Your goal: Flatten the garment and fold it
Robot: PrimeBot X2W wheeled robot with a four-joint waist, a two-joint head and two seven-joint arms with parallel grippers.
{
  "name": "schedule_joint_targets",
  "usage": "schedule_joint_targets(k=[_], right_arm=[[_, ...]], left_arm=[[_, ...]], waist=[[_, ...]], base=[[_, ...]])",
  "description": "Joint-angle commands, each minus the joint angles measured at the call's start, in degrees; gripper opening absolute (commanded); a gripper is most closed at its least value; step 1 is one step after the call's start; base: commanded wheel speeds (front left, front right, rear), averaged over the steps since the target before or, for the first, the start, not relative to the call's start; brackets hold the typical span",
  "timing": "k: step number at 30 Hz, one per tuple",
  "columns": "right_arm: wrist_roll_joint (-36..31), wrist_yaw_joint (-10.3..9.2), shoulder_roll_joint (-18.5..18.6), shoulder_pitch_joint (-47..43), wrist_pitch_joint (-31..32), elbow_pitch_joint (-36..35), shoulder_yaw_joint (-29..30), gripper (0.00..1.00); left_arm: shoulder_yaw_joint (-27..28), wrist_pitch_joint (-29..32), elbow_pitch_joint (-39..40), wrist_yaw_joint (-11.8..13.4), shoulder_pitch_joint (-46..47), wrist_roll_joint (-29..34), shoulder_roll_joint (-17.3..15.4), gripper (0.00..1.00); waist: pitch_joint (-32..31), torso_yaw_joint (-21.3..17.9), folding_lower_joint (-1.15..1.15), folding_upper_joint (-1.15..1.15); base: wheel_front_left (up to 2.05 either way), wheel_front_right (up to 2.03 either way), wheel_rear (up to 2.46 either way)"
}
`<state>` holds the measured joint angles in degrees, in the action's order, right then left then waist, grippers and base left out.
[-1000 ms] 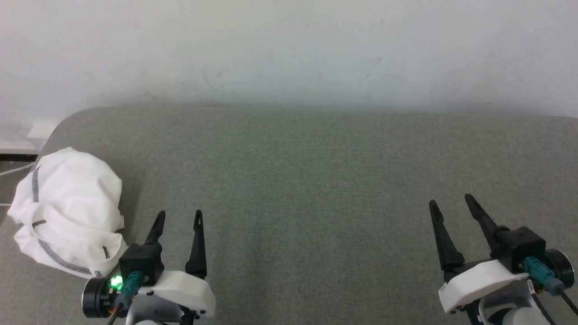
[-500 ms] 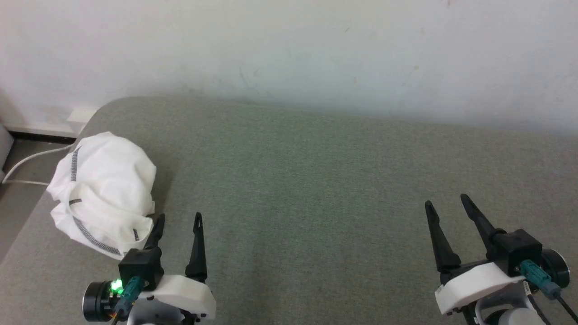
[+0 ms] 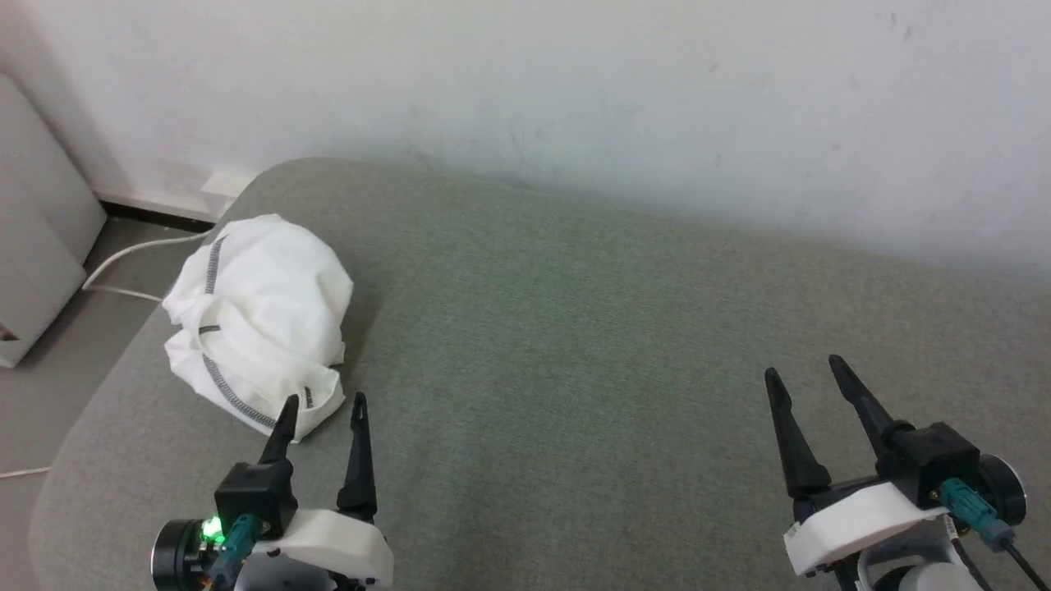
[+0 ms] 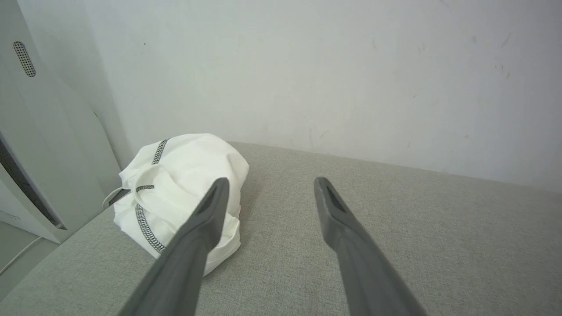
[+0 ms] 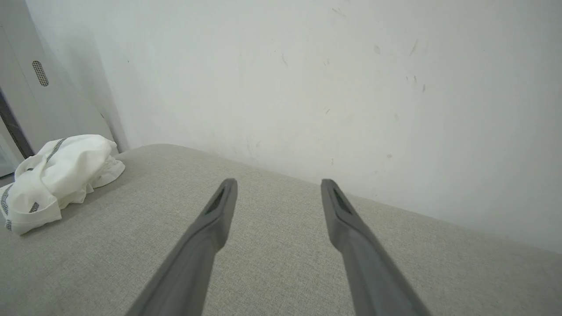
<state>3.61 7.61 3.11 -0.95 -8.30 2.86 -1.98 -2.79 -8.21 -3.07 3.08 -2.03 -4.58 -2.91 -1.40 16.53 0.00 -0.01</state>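
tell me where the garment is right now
In the head view the garment lies bunched near the left end of the grey cushion, just ahead and left of the left gripper.

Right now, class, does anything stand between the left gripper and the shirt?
Nothing visible does. The open left gripper is held well above the grey cushion, short of the bunched shirt.

The left end effector (image 3: 323, 400) has its fingers spread and empty. The right end effector (image 3: 803, 367) is spread likewise, holding nothing.
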Motion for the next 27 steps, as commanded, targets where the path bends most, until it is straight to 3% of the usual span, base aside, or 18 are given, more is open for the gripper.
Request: schedule_joint_targets(k=[1, 27], right_arm=[[0.54, -0.07, -0.13, -0.17, -0.68, 0.20, -0.14, 1.00], [0.20, -0.10, -0.19, -0.11, -3.67, 1.06, -1.40, 1.00]], left_arm=[[-0.21, -0.76, -0.26, 0.27, -0.88, -0.65, 0.02, 1.00], [-1.72, -3.76, -0.80, 1.55, -1.75, -2.36, 0.02, 1.00]], waist=[[-0.25, 1.67, 0.00, 0.01], [-0.03, 10.54, 0.00, 0.01]], base=[[0.00, 0.00, 0.00], [0.00, 0.00, 0.00]])
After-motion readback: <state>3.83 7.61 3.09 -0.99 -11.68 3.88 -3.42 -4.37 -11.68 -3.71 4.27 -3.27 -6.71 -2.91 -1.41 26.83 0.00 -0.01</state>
